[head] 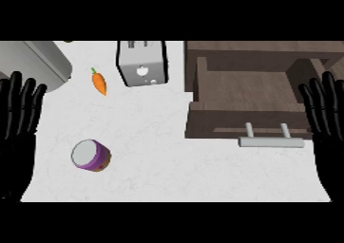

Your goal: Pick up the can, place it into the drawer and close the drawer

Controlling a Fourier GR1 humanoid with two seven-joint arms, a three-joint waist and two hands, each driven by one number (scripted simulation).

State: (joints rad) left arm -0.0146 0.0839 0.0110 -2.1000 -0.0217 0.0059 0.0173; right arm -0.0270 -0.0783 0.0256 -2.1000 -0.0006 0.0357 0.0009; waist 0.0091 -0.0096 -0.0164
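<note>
Head view looks steeply down on a white counter, and nothing of the task appears done yet. The largest piece is the drawer at the right — pulled out, its brown inside bare as far as can be seen, its grey handle jutting toward the robot. So the place for the can is ready, but it holds nothing.

At the upper left corner sits part of a big grey rounded appliance; what it is I cannot tell. Beside it, near the top middle, stands a toaster.

The left hand shows at the left edge and the right hand at the right edge — both resting, fingers straight, pointing up and slightly spread, holding nothing and touching nothing.

The can stands on the counter at lower left, purple-sided with a pale top, near the left hand yet apart from it, and well apart from the drawer. A small carrot lies between the appliance and the toaster; it plays no part.

My judgement: all three steps remain — grasping the can, setting it in the drawer, pushing the drawer shut. The left hand looks better placed for the pick.
</note>
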